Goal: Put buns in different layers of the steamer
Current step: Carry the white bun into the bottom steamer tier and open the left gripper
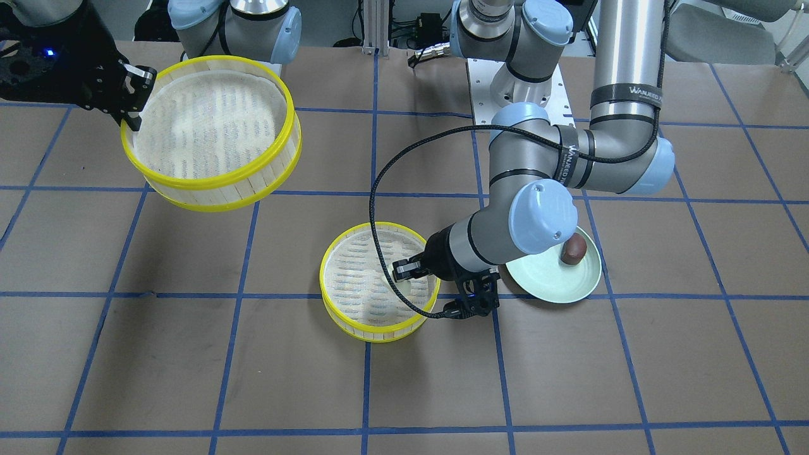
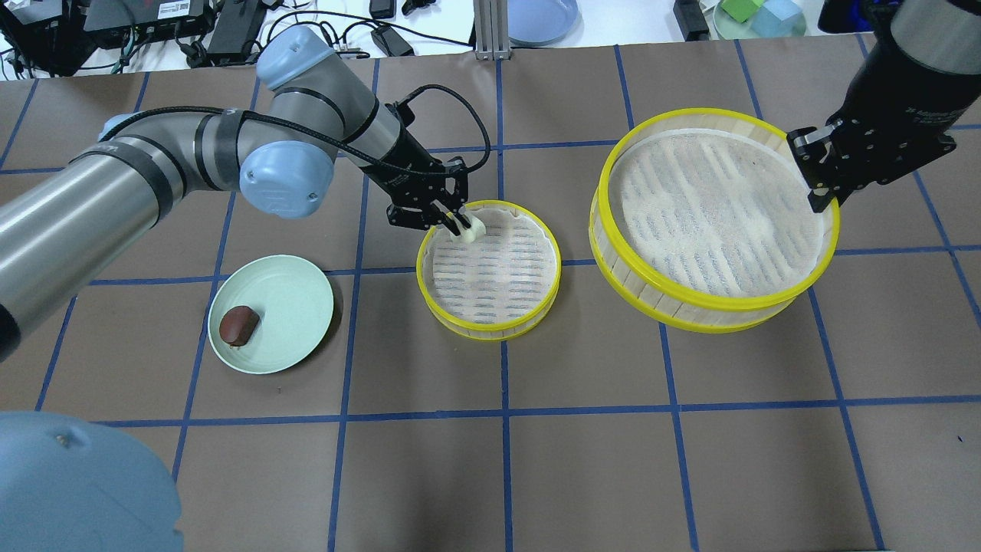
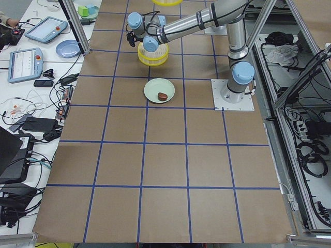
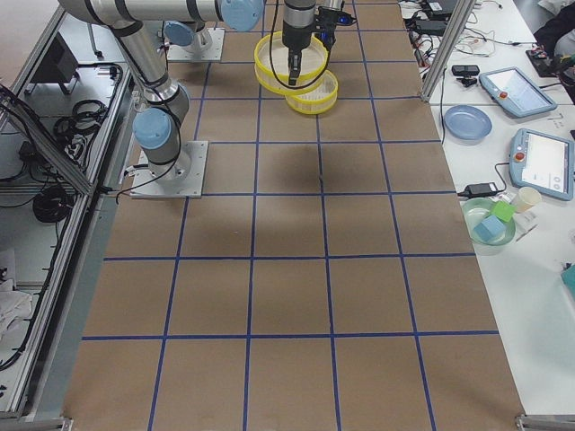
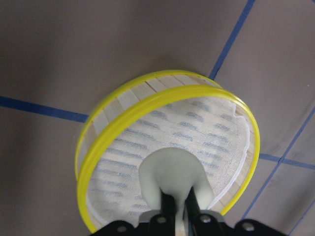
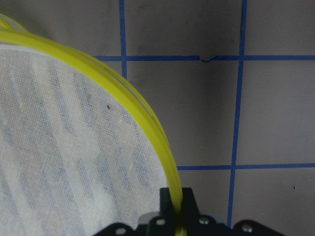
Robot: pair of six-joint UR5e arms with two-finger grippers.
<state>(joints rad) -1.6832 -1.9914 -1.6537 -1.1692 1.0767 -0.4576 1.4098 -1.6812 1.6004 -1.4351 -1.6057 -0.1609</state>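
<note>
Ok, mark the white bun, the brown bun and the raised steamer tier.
white bun (image 2: 470,231): overhead view, its visible end.
brown bun (image 2: 238,325): overhead view, its middle.
raised steamer tier (image 2: 713,215): overhead view, middle of its liner.

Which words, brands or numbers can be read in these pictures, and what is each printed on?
"WANJEED": black band on the left arm; the same print on a second band is only partly legible.
White print on the right arm's black wrist: too blurred.
Pendant screens: too small.
</note>
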